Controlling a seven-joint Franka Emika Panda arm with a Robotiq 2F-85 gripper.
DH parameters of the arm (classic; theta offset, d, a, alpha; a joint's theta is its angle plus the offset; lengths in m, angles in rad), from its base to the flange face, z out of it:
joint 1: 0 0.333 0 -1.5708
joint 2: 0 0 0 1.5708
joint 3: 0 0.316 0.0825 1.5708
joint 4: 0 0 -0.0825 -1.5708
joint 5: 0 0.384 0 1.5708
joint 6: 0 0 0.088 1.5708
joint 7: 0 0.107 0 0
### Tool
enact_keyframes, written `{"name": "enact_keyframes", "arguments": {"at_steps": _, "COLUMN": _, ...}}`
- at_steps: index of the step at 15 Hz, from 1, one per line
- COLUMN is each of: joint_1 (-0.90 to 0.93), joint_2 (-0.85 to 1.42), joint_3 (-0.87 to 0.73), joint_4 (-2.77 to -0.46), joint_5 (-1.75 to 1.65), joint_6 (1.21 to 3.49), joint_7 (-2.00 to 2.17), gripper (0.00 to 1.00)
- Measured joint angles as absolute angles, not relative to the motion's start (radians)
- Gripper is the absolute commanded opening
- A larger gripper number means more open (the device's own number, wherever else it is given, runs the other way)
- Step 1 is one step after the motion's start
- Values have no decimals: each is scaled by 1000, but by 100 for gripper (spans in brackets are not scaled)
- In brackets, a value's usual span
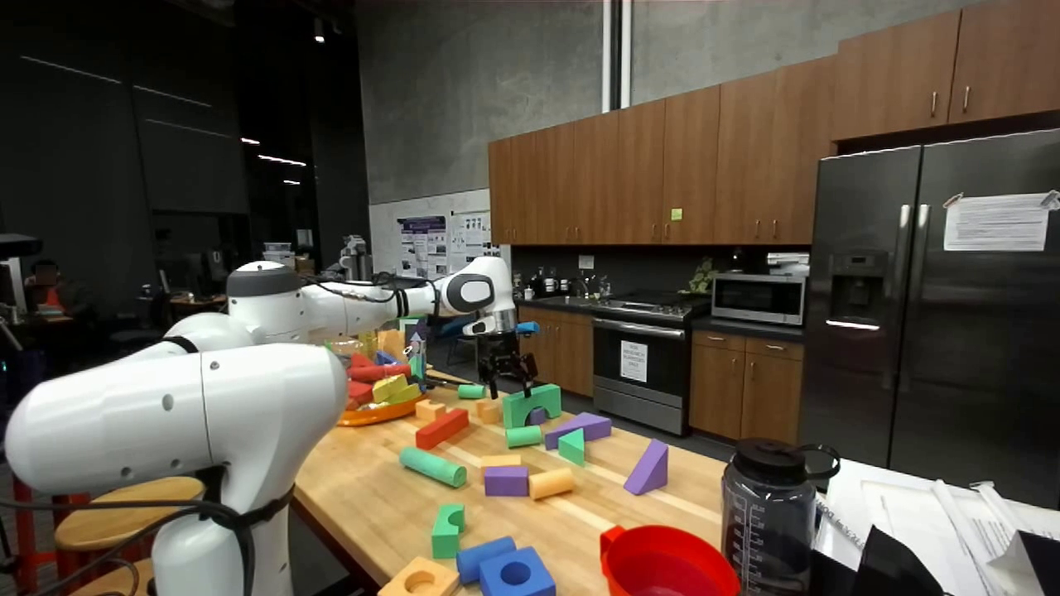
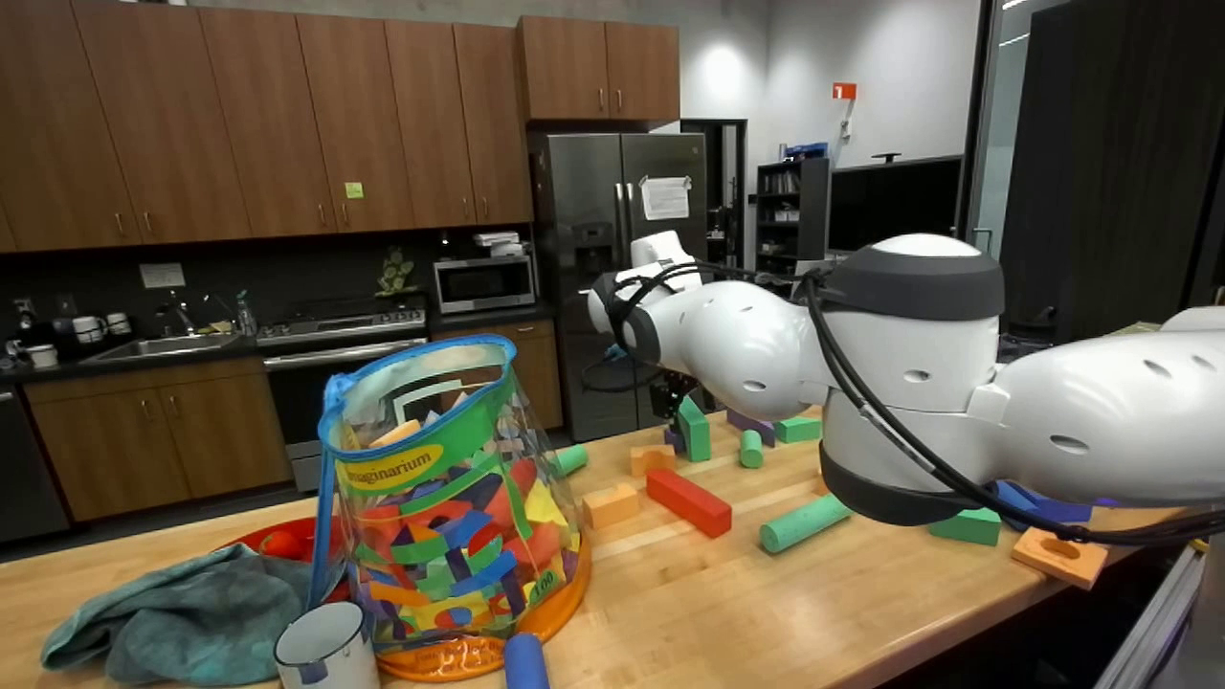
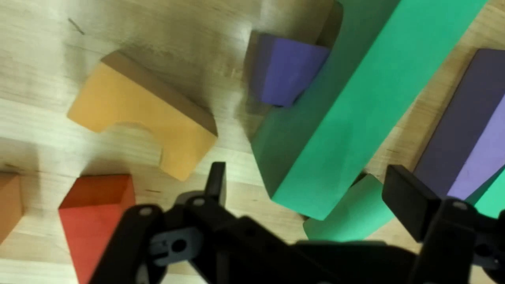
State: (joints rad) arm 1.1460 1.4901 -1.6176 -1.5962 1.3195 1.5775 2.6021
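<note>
My gripper [image 3: 311, 191] is open and empty, pointing down over the table. In the wrist view its fingers are on either side of the near end of a green arch block [image 3: 355, 130], apart from it. The arch stands upright in both exterior views [image 1: 515, 409] [image 2: 695, 431]. A small purple block [image 3: 292, 71] sits under the arch. A short green cylinder [image 3: 351, 215] lies beside the arch, near the right finger. An orange arch block [image 3: 150, 114] and a red block [image 3: 96, 225] lie to the left. A long purple block [image 3: 457, 134] lies to the right. The gripper [image 2: 674, 397] is partly hidden by the arm in an exterior view.
A see-through bag of blocks [image 2: 469, 545] stands on the table by a grey-green cloth [image 2: 191, 612] and a white mug [image 2: 327, 646]. A red pot [image 1: 669, 563], a dark bottle [image 1: 768, 521], a long green cylinder [image 1: 433, 466] and blue blocks [image 1: 517, 573] are also on it.
</note>
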Motion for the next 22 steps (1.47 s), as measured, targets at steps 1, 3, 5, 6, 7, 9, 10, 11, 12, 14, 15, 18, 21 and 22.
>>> {"name": "enact_keyframes", "arguments": {"at_steps": 1, "joint_1": 1152, "joint_2": 1490, "joint_3": -1614, "joint_4": -1594, "joint_5": 1320, "joint_6": 1578, "joint_7": 2602, "gripper": 100}}
{"name": "enact_keyframes", "arguments": {"at_steps": 3, "joint_1": 1164, "joint_2": 1490, "joint_3": -1610, "joint_4": -1590, "joint_5": 1319, "joint_6": 1579, "joint_7": 2602, "gripper": 100}}
{"name": "enact_keyframes", "arguments": {"at_steps": 5, "joint_1": 1172, "joint_2": 1490, "joint_3": -1610, "joint_4": -1587, "joint_5": 1319, "joint_6": 1581, "joint_7": 2602, "gripper": 100}}
{"name": "enact_keyframes", "arguments": {"at_steps": 6, "joint_1": 1173, "joint_2": 1490, "joint_3": -1610, "joint_4": -1586, "joint_5": 1318, "joint_6": 1583, "joint_7": 2602, "gripper": 100}}
{"name": "enact_keyframes", "arguments": {"at_steps": 7, "joint_1": 1173, "joint_2": 1490, "joint_3": -1610, "joint_4": -1586, "joint_5": 1317, "joint_6": 1585, "joint_7": 2602, "gripper": 100}}
{"name": "enact_keyframes", "arguments": {"at_steps": 9, "joint_1": 1171, "joint_2": 1490, "joint_3": -1610, "joint_4": -1589, "joint_5": 1313, "joint_6": 1592, "joint_7": 2602, "gripper": 100}}
{"name": "enact_keyframes", "arguments": {"at_steps": 10, "joint_1": 1170, "joint_2": 1490, "joint_3": -1610, "joint_4": -1591, "joint_5": 1310, "joint_6": 1598, "joint_7": 2602, "gripper": 100}}
{"name": "enact_keyframes", "arguments": {"at_steps": 11, "joint_1": 1168, "joint_2": 1490, "joint_3": -1610, "joint_4": -1593, "joint_5": 1304, "joint_6": 1605, "joint_7": 2602, "gripper": 100}}
{"name": "enact_keyframes", "arguments": {"at_steps": 12, "joint_1": 1167, "joint_2": 1490, "joint_3": -1610, "joint_4": -1595, "joint_5": 1300, "joint_6": 1611, "joint_7": 2602, "gripper": 100}}
{"name": "enact_keyframes", "arguments": {"at_steps": 14, "joint_1": 1164, "joint_2": 1490, "joint_3": -1610, "joint_4": -1597, "joint_5": 1292, "joint_6": 1621, "joint_7": 2602, "gripper": 100}}
{"name": "enact_keyframes", "arguments": {"at_steps": 15, "joint_1": 1163, "joint_2": 1490, "joint_3": -1610, "joint_4": -1598, "joint_5": 1286, "joint_6": 1623, "joint_7": 2602, "gripper": 100}}
{"name": "enact_keyframes", "arguments": {"at_steps": 18, "joint_1": 1163, "joint_2": 1490, "joint_3": -1604, "joint_4": -1598, "joint_5": 1270, "joint_6": 1624, "joint_7": 2602, "gripper": 94}}
{"name": "enact_keyframes", "arguments": {"at_steps": 21, "joint_1": 1166, "joint_2": 1490, "joint_3": -1572, "joint_4": -1601, "joint_5": 1254, "joint_6": 1639, "joint_7": 2602, "gripper": 99}}
{"name": "enact_keyframes", "arguments": {"at_steps": 22, "joint_1": 1167, "joint_2": 1490, "joint_3": -1553, "joint_4": -1602, "joint_5": 1246, "joint_6": 1652, "joint_7": 2602, "gripper": 100}}
